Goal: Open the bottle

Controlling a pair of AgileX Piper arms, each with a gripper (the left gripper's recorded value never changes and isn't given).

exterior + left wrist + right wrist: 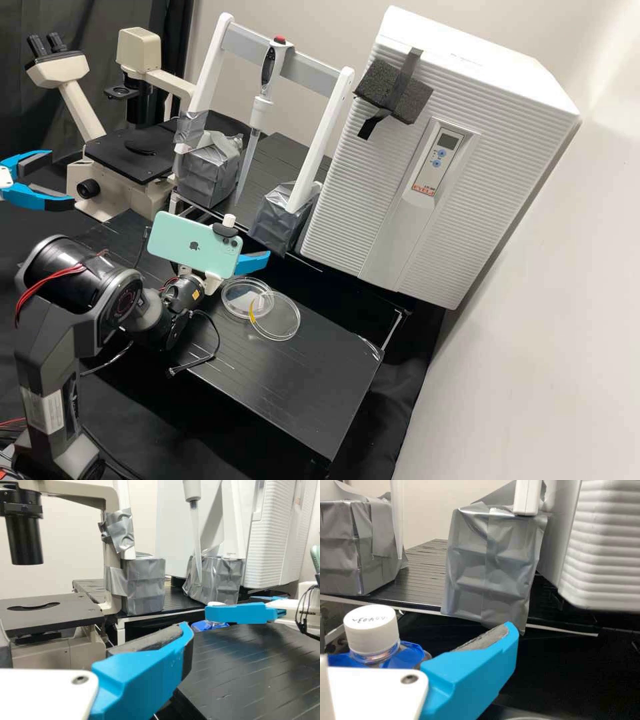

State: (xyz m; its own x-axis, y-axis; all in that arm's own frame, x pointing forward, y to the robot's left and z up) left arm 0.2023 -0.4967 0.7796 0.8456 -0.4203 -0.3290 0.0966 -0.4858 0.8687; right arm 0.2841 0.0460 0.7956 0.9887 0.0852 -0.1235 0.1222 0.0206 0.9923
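Uncapping has yet to begin at the black bench (300,380): near its front, beside two clear petri dishes (261,307), the right gripper (220,614) is open about the bottle (370,651) just under its white cap (372,625), the bottle standing upright toward the left edge of the slatted front board. The cap is on and stands free above the blue fingers. Well apart, at the bench's far left edge beside the microscope (113,167), the left gripper (33,180) hangs with its fingers spread and nothing between them. Behind, a pipette (257,120) hangs from a taped white stand next to a ribbed white machine (433,167). The next move appears to fall to the right arm: close on the bottle; then the left can cross over, close squarely on the cap and twist, while the right keeps the bottle from turning.
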